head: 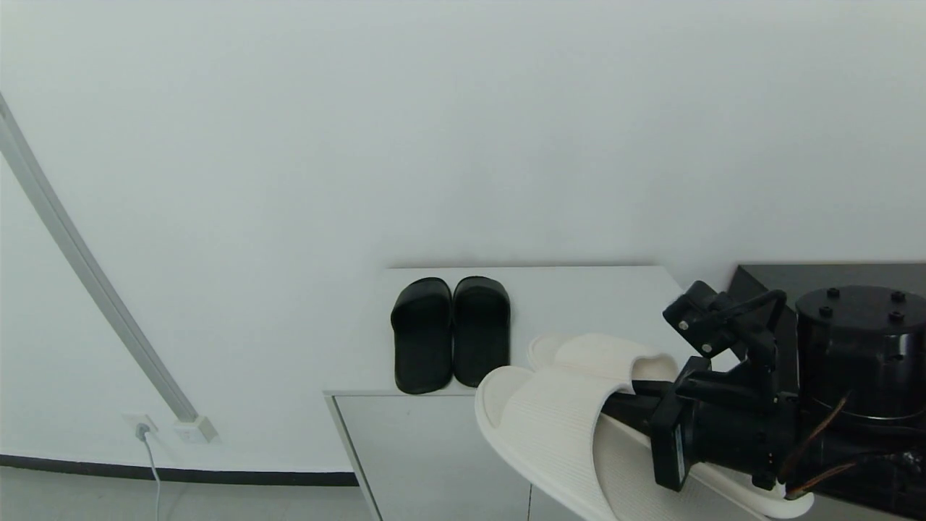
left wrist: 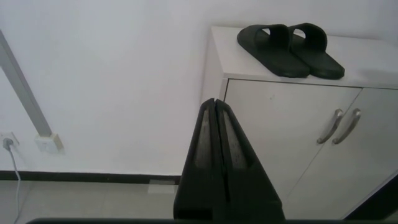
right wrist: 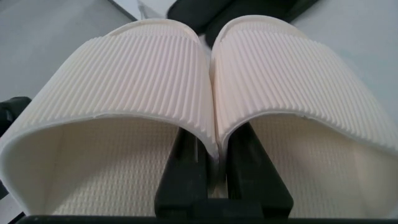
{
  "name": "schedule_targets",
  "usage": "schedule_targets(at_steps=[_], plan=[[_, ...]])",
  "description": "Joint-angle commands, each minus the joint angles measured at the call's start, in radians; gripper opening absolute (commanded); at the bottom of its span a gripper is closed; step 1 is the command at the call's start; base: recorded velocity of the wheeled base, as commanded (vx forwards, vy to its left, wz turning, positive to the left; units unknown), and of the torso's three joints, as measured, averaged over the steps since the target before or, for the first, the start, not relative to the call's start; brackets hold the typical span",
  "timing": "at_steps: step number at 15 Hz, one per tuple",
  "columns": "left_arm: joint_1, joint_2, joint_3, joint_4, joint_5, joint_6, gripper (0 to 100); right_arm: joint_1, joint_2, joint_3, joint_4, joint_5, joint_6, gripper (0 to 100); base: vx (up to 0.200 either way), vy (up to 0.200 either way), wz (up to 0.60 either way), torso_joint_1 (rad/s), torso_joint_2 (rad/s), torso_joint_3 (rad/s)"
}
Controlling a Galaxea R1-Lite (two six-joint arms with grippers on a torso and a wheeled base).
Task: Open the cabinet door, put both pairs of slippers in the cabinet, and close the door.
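Cream ribbed foam slippers (head: 557, 423) (right wrist: 149, 87) hang in my right pincer (right wrist: 213, 177), which is clenched on their two inner straps, over the front right of the white two-door cabinet (head: 593, 297) (left wrist: 280, 118). Black rubber slides (head: 452, 333) (left wrist: 291, 48) sit on its top, toward the left edge. Both doors are shut, with the curved metal handles (left wrist: 339, 126) side by side. My left pincer (left wrist: 215, 111) is clenched on nothing, in the air off the cabinet's left side.

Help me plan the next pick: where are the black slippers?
The black slippers sit side by side on top of the cabinet, toward its left front corner in the head view, just left of the white slippers held in the right gripper.
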Motion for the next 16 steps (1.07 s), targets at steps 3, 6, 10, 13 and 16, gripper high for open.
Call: schedule_targets(at_steps=[3, 6, 10, 13, 16], plan=[[0.000, 0.000, 0.000, 0.000, 0.000, 0.000, 0, -0.001, 0.009, 0.004, -0.001, 0.000, 0.000, 0, -0.067, 0.000, 0.00, -0.001, 0.00, 0.001], [0.000, 0.000, 0.000, 0.000, 0.000, 0.000, 0, 0.001, 0.009, 0.006, -0.001, 0.000, 0.000, 0, 0.000, 0.000, 0.00, 0.000, 0.00, 0.000], [0.000, 0.000, 0.000, 0.000, 0.000, 0.000, 0, 0.001, 0.016, 0.009, -0.001, 0.000, 0.000, 0, 0.000, 0.000, 0.00, 0.000, 0.00, 0.000], [0.000, 0.000, 0.000, 0.000, 0.000, 0.000, 0, 0.001, 0.019, 0.021, -0.004, 0.002, -0.011, 0, 0.000, 0.000, 0.00, 0.000, 0.00, 0.000], [0.000, 0.000, 0.000, 0.000, 0.002, 0.000, 0, 0.001, 0.017, 0.027, -0.003, 0.002, -0.020, 0, 0.000, 0.000, 0.00, -0.110, 0.27, 0.149]])
